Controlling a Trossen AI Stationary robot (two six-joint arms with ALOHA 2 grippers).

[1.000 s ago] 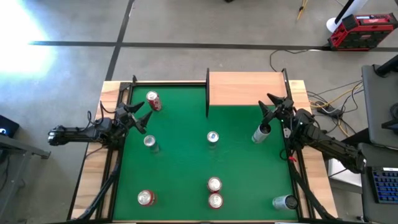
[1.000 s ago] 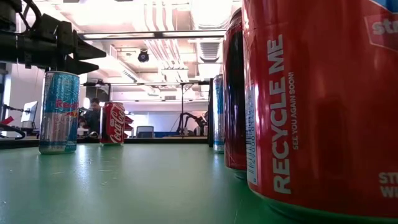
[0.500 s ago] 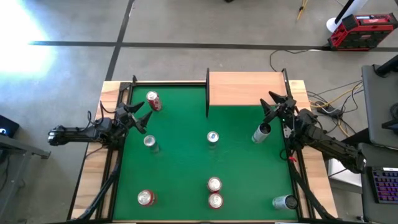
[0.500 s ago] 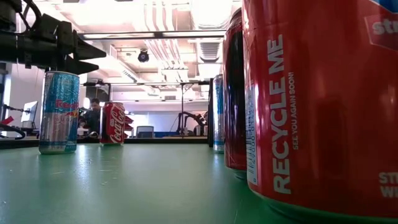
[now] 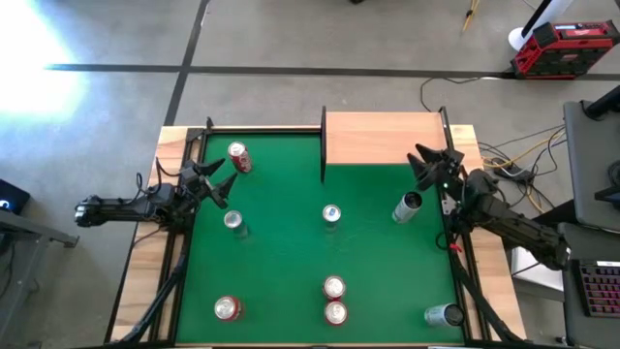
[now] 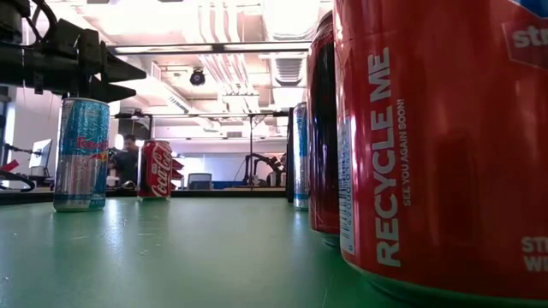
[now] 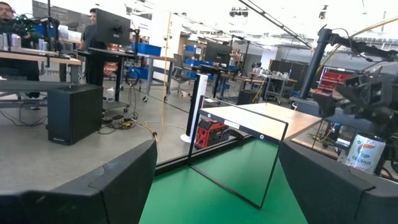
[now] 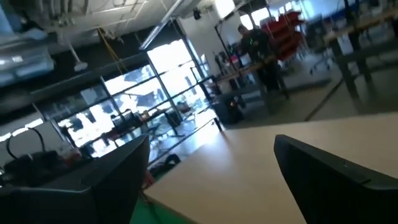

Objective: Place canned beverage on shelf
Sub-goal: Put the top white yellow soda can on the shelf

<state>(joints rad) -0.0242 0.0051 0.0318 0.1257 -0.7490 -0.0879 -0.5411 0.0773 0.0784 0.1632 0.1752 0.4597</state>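
1. Since the earlier frame, the right gripper (image 5: pixel 433 158) has drawn back from the upright silver can (image 5: pixel 407 206) toward the shelf (image 5: pixel 383 138); the can has stayed in place on the green felt (image 5: pixel 291 252), just near of the shelf.
2. Right gripper's fingers stand spread with nothing between them, at the shelf's right near corner; its wrist view looks across the light-wood board (image 8: pixel 261 168).
3. Left gripper (image 5: pixel 215 182) hovers at the table's left edge, fingers parted and empty, between the red can (image 5: pixel 238 156) at far left and a slim blue-silver can (image 5: pixel 233 223).
4. The shelf sits at the table's far right, its black posts (image 5: pixel 323 145) at the edges, with no can on it.
5. Another blue-topped can (image 5: pixel 331 214) stands mid-table; two red cans (image 5: pixel 334 300) stand near centre, one red can (image 5: pixel 226 308) near left, and a silver can (image 5: pixel 443 314) near right.
6. Low view: the big red can (image 6: pixel 437 137) fills the right.
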